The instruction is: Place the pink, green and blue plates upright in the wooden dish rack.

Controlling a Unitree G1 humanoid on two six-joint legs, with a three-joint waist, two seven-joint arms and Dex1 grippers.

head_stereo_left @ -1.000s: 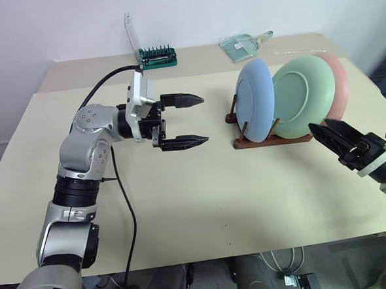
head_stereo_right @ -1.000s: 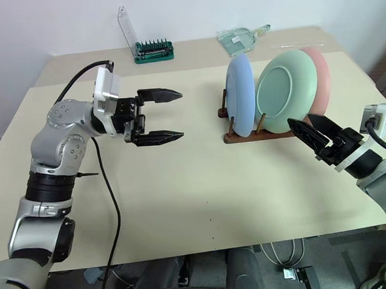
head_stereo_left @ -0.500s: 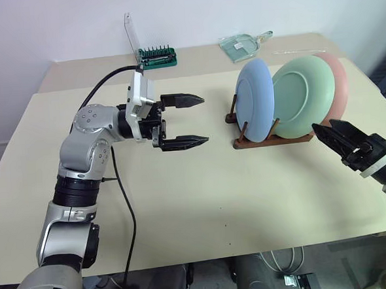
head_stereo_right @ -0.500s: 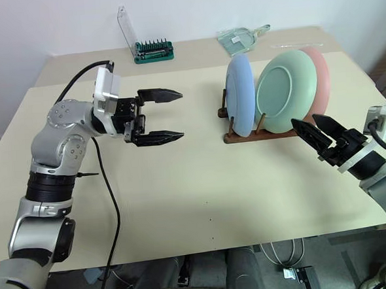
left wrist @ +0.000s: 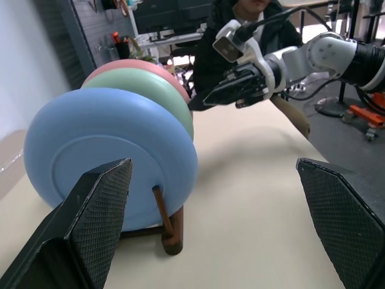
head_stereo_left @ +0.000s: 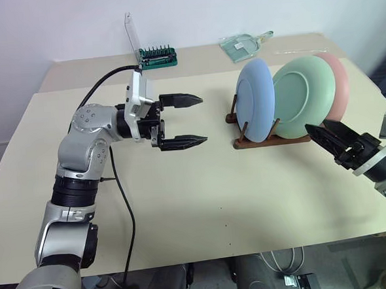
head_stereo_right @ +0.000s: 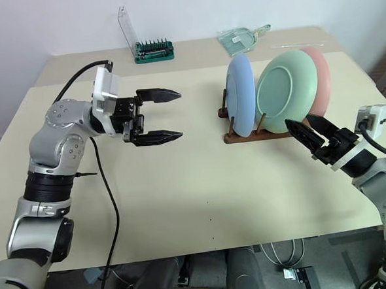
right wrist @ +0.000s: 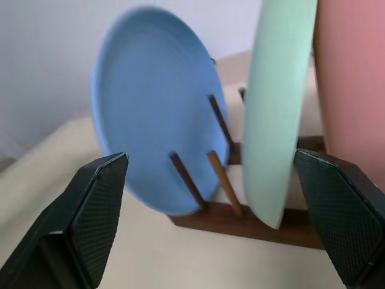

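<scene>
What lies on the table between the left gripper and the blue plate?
Nothing: the head views show bare table between the left gripper and the blue plate.

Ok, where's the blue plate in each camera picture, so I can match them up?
Left eye: blue plate, right of centre, leftmost in the wooden dish rack.
Right eye, right of centre, same slot.
Left wrist, large, nearest the camera.
Right wrist, left of the green plate.
Shared landmark: the rack's upright pegs beside the blue plate.
</scene>
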